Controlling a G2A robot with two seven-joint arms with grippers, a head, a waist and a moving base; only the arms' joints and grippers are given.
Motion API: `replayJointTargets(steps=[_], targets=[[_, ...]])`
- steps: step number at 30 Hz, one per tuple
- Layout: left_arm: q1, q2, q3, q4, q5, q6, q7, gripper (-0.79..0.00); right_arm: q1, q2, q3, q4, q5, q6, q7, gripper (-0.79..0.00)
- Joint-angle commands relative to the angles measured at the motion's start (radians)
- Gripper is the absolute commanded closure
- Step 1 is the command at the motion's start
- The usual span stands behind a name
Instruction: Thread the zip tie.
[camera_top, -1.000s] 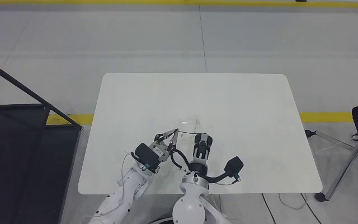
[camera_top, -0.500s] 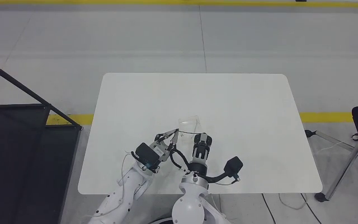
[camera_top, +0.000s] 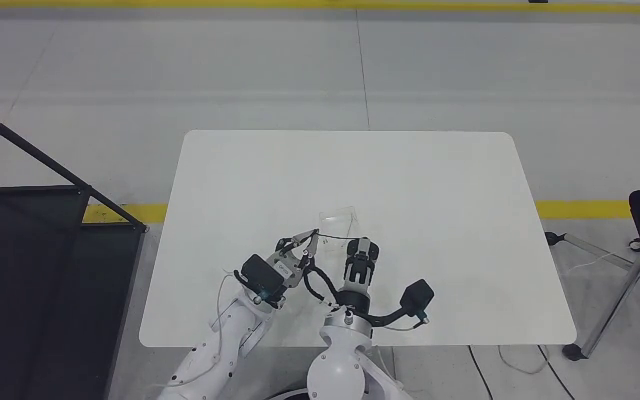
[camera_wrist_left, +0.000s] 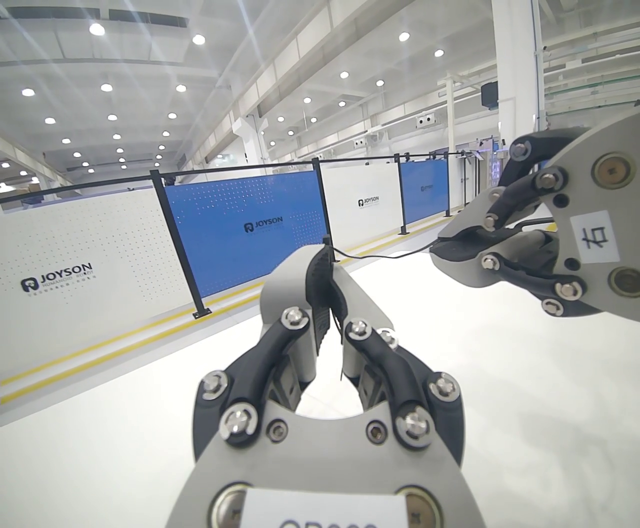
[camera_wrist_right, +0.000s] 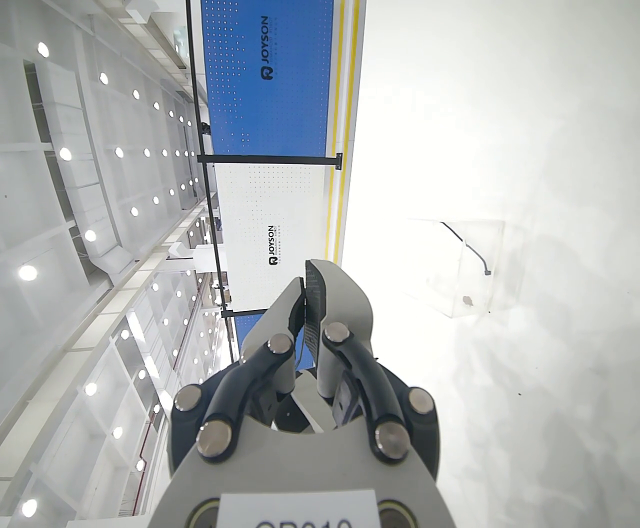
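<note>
Left wrist view: the left gripper (camera_wrist_left: 325, 257) is shown with its ribbed pads pressed together on one end of the black zip tie (camera_wrist_left: 375, 256). From these fingertips the tie is carried as a thin, slightly sagging strand to the right gripper (camera_wrist_left: 442, 246), whose fingers are likewise closed on it. A short tail is seen hanging below the left pads. The two grippers are held with their tips near each other, above the white table (camera_top: 450, 200).

Right wrist view: the right gripper's pads are seen pressed flat against each other. Beyond this gripper a clear box (camera_wrist_right: 435, 270) is set on the table, apart from both grippers, and a thin black strand (camera_wrist_right: 486, 271) is contained in it.

Top view: both grippers are located over the near part of the table, with the box just beyond them. Blue and white fence panels (camera_wrist_left: 240, 225) are seen beyond the table in the wrist views, and a yellow floor line (camera_top: 590, 209) is marked beside the table.
</note>
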Motion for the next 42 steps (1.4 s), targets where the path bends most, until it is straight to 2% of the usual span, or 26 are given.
replayJointTargets(steps=[1, 30, 42], targets=[[0.000, 0.000, 0.000, 0.001, 0.000, 0.000, -0.001, 0.000, -0.001, 0.000, 0.000, 0.001, -0.001, -0.004, 0.002, 0.000], [-0.001, 0.001, -0.002, 0.007, 0.006, -0.011, 0.007, 0.000, -0.015, 0.004, 0.012, -0.008, 0.001, -0.020, 0.004, 0.000], [-0.030, 0.038, -0.105, -0.004, -0.043, -0.351, -0.031, 0.000, -0.027, 0.039, -0.021, 0.039, -0.139, -0.120, 0.000, 0.000]])
